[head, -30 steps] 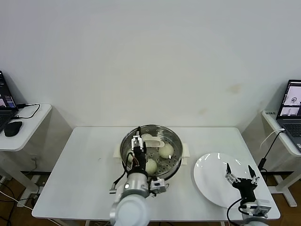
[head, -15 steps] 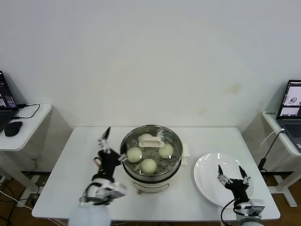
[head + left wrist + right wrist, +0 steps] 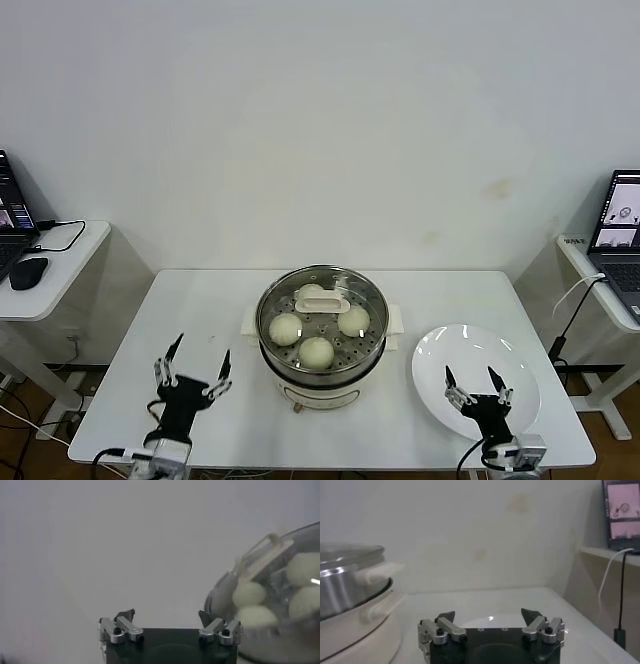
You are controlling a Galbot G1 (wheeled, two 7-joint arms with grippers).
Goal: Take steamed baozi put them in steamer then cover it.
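1. Far left there's a side desk (image 3: 60, 262) with a mouse (image 3: 27, 271) and the edge of a laptop (image 3: 10, 222), well apart from the main table (image 3: 200, 330).
2. The left gripper (image 3: 191, 370) is held high over the table's front left area, fingers spread wide and holding nothing. It's well clear of the steamer. In the left wrist view the same gripper (image 3: 167, 621) has both fingertips apart with only bare table between them.
3. The steamer (image 3: 322, 345) is in the middle of the table, shiny pot on a cream base.
4. The cover (image 3: 322, 318) is already sitting on the steamer, its white handle (image 3: 322, 300) on top.
5. Four baozi (image 3: 316, 351) show through the glass, all inside the pot. The left wrist view catches them too, through the lid.
6. Right of the steamer is a white plate (image 3: 470, 355), nothing lying on it.
7. The right gripper (image 3: 476, 390) hovers over the plate's front part, also spread open and empty. The right wrist view shows its tips (image 3: 489, 618) apart, steamer off to the side.
8. Far right, another desk (image 3: 590, 265) with a laptop (image 3: 618, 222).
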